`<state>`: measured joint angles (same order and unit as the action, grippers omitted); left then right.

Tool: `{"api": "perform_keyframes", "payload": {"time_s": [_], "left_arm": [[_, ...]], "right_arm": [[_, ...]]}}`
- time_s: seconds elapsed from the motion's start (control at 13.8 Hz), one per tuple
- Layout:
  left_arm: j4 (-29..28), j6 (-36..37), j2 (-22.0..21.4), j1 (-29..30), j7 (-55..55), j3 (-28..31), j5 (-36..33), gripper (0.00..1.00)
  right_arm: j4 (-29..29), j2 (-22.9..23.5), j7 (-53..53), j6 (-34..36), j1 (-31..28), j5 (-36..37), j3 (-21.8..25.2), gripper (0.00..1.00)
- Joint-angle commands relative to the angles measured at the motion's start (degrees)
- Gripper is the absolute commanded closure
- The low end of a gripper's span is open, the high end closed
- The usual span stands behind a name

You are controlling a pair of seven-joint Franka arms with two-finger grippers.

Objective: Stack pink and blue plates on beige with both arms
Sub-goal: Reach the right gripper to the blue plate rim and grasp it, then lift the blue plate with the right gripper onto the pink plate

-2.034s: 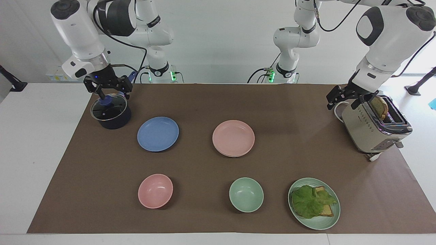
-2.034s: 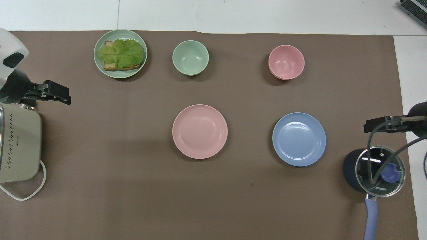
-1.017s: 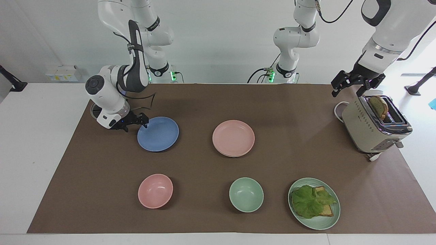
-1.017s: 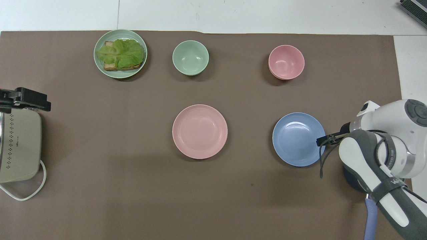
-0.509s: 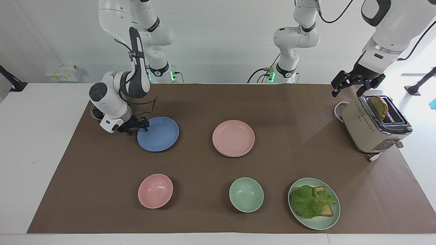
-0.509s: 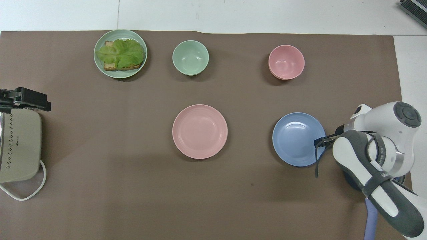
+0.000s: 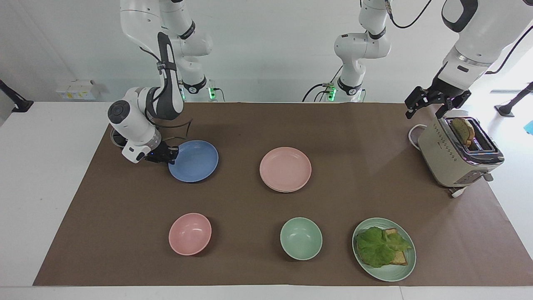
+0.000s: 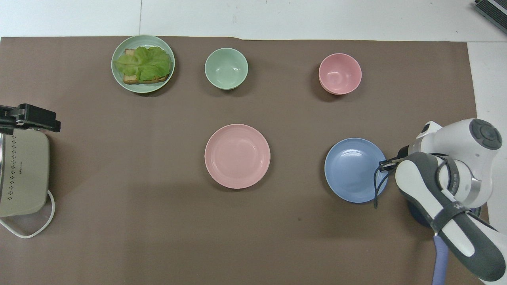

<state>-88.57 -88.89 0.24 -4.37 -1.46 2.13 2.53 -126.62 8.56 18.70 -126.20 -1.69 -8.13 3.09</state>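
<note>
My right gripper is closing on the rim of the blue plate, at the edge toward the right arm's end of the table. The plate lies on the brown mat. At the middle of the mat lies the pink plate. A thin second rim peeks out beneath it; the beige plate is otherwise hidden. My left gripper waits open over the toaster, holding nothing.
A dark pot sits under the right arm. A beige toaster holds a slice of bread. Farthest from the robots stand a pink bowl, a green bowl and a green plate with lettuce on toast.
The right arm came from the pot to the blue plate, began closing on its rim and shifted it a little toward the robots. The left gripper rose over the toaster, then stayed still.
</note>
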Motion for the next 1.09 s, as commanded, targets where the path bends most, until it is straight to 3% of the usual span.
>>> {"api": "perform_keyframes", "payload": {"time_s": [0.0, 0.51, 0.8, 1.02], "left_arm": [[-0.2, 0.9, -0.6, 0.1, 0.4, 0.1, -1.0, 0.0], [-0.2, 0.9, -0.6, 0.1, 0.4, 0.1, -1.0, 0.0], [-0.2, 0.9, -0.6, 0.1, 0.4, 0.1, -1.0, 0.0], [-0.2, 0.9, -0.6, 0.1, 0.3, 0.1, -1.0, 0.0]], "right_arm": [[5.4, 0.6, 2.0, 6.4, -0.9, -1.9, -0.2, 1.0], [19.6, -0.6, 2.0, 18.9, -0.2, -1.8, -0.5, 1.0], [19.7, -1.1, -1.1, 19.2, 1.2, -1.9, -2.6, 1.0], [19.3, -1.3, -10.1, 18.0, 6.7, -1.9, -2.6, 1.0]]}}
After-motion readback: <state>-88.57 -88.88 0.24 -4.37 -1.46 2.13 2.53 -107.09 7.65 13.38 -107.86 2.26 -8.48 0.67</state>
